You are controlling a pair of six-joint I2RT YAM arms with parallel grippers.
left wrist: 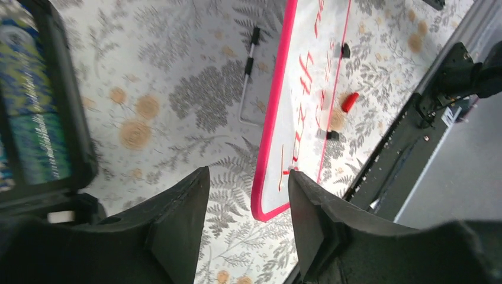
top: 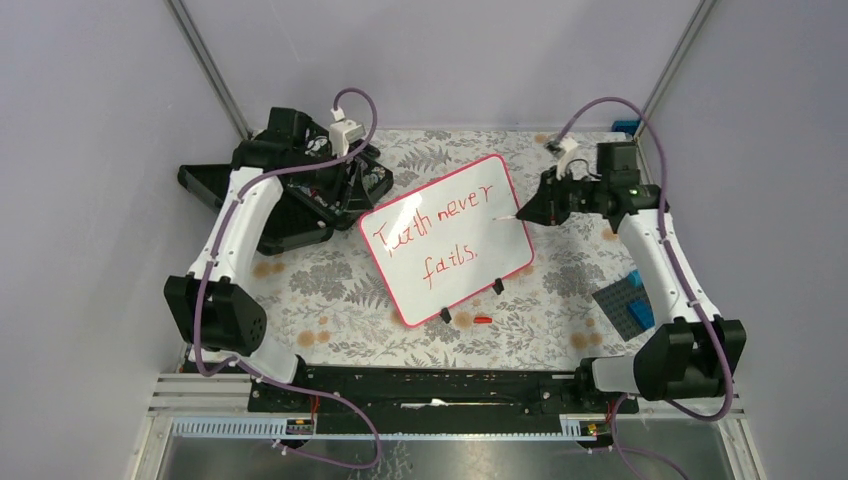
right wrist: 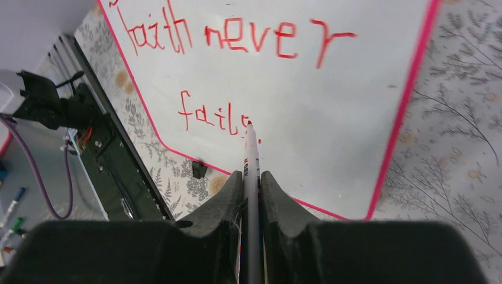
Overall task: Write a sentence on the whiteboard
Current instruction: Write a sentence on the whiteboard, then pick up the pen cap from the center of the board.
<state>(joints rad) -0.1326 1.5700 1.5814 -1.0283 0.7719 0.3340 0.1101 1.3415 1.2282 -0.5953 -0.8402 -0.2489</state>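
One red cap (left wrist: 349,102) near whiteboard (left wrist: 298,118)

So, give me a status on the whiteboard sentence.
Done: the whiteboard reads "Truth never fails." in red. In hand: the right claw is shut on the marker, tip over the board's right side. Left, probably: recapping; a red cap lies on the table. The left claw is open, empty.
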